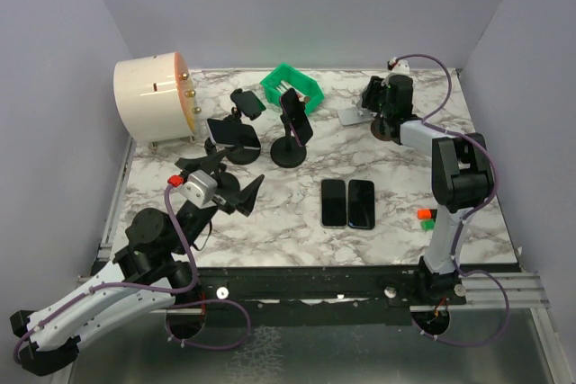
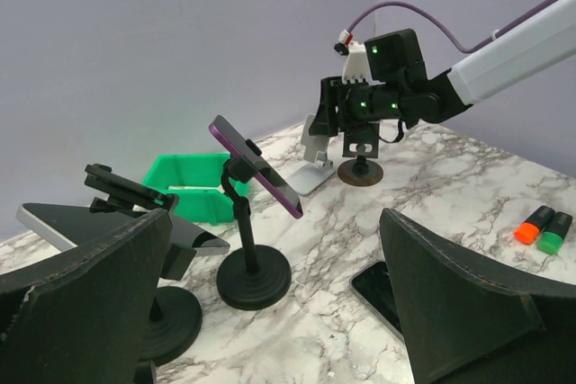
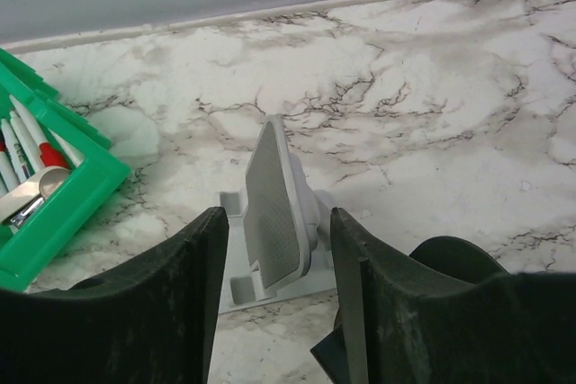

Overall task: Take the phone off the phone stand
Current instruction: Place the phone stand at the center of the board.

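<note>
Phone (image 1: 296, 117) sits midway back on the veined marble table (image 1: 270, 240), ahead and slightly right of my left gripper (image 1: 241, 174), whose jaws are spread wide and which I judge the nearer one. My right gripper (image 3: 281, 222), also parted, faces an empty white stand (image 3: 270, 177) further right. A black round-footed phone stand (image 1: 289, 152) clamps it, long axis steeply tilted; the slab is slim, glossy, purple-rimmed.

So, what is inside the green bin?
White pens, a red one and a metal piece lie in the bin. Whatever is under them is covered.
</note>
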Controlling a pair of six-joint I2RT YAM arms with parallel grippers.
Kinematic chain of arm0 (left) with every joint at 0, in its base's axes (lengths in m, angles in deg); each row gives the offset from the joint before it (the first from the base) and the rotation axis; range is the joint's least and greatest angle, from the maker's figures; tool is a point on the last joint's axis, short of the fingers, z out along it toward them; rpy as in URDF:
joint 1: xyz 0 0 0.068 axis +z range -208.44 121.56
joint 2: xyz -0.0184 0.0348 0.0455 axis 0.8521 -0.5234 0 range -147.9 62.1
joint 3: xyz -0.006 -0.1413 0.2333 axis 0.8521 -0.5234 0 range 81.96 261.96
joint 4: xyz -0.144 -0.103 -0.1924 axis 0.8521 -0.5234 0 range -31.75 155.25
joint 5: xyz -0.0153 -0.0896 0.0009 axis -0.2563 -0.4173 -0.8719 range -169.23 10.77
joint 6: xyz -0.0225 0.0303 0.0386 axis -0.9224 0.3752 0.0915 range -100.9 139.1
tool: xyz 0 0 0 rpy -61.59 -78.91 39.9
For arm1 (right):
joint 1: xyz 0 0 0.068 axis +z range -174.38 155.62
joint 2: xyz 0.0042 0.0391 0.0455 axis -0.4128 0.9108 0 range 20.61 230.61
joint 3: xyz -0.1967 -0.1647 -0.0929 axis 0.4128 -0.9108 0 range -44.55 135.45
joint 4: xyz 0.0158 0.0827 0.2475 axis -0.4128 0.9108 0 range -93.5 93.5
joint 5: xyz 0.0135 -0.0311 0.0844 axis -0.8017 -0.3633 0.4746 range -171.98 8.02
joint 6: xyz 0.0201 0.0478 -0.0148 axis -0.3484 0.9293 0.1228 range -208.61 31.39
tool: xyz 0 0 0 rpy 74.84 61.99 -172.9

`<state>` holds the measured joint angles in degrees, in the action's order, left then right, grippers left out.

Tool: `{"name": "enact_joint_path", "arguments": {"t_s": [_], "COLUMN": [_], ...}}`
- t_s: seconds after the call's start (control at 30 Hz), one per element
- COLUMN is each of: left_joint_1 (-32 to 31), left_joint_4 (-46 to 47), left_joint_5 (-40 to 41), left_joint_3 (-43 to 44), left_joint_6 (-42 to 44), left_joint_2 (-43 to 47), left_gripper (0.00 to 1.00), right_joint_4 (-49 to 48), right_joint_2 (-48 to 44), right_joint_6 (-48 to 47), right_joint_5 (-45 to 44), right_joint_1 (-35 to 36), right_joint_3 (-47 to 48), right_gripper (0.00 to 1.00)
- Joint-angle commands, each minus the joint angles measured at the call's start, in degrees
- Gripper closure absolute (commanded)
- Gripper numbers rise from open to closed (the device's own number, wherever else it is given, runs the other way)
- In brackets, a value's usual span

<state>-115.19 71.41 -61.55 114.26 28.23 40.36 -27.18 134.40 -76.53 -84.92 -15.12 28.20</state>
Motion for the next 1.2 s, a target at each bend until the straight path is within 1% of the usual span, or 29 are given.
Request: {"name": "enact_joint_path", "arguments": {"t_s": [0.0, 0.17, 0.33, 0.43, 0.53, 0.6, 0.63, 0.67, 0.73, 0.8, 0.87, 0.97, 1.03, 1.17], "left_joint_1": [0.0, 0.0, 0.0, 0.0, 0.0, 0.0, 0.0, 0.0, 0.0, 0.0, 0.0, 0.0, 0.0, 0.0], "left_joint_4": [0.5, 0.5, 0.0, 0.6, 1.6, 0.4, -0.7, -2.0, -5.6, -9.0, -9.7, -9.6, -10.3, -15.7], "left_joint_5": [1.1, 1.1, 2.8, 6.0, 13.0, 14.8, 15.3, 15.8, 16.4, 15.5, 14.0, 14.3, 15.0, 13.6], "left_joint_3": [-0.7, -0.7, -0.1, 0.4, 2.5, 5.1, 6.5, 8.2, 11.8, 14.4, 16.0, 18.3, 21.0, 29.6], "left_joint_6": [0.6, 0.6, -0.5, -2.6, -9.7, -14.0, -15.8, -17.7, -23.3, -27.6, -30.8, -36.0, -39.0, -41.7], "left_joint_2": [0.8, 0.9, 0.4, 0.0, -2.0, -4.2, -5.7, -7.4, -11.1, -14.4, -16.9, -20.5, -23.9, -33.6], "left_gripper": [0.01, 0.01, 0.01, 0.01, 0.01, 0.01, 0.01, 0.01, 0.01, 0.01, 0.01, 0.01, 0.01, 0.01], "right_joint_4": [1.7, 1.1, 0.9, -3.3, -9.7, -10.7, -10.0, -8.7, -4.4, -0.7, 1.8, 7.2, 9.9, 19.5], "right_joint_2": [-2.4, -7.2, -14.5, -21.4, -29.7, -35.3, -37.7, -40.1, -44.6, -50.3, -55.6, -62.2, -65.8, -70.2], "right_joint_6": [0.4, 3.3, 10.7, 18.4, 28.2, 32.8, 34.1, 35.0, 35.9, 37.0, 37.3, 34.4, 30.9, 25.5], "right_joint_5": [0.1, -0.6, 1.5, 3.4, 3.2, 2.2, 2.6, 5.0, 7.8, 8.7, 9.7, 13.4, 15.7, 14.3], "right_joint_1": [-0.4, -0.4, -0.4, -0.3, -0.3, -0.3, -0.3, -0.3, -0.3, -0.3, -0.2, 0.4, 1.9, 3.9], "right_joint_3": [1.3, 0.6, -0.5, -6.6, -17.5, -23.7, -26.1, -27.8, -30.9, -34.5, -38.1, -40.8, -42.7, -44.2], "right_gripper": [0.44, 0.37, 0.36, 0.39, 0.38, 0.36, 0.35, 0.34, 0.33, 0.33, 0.32, 0.3, 0.3, 0.3]}}
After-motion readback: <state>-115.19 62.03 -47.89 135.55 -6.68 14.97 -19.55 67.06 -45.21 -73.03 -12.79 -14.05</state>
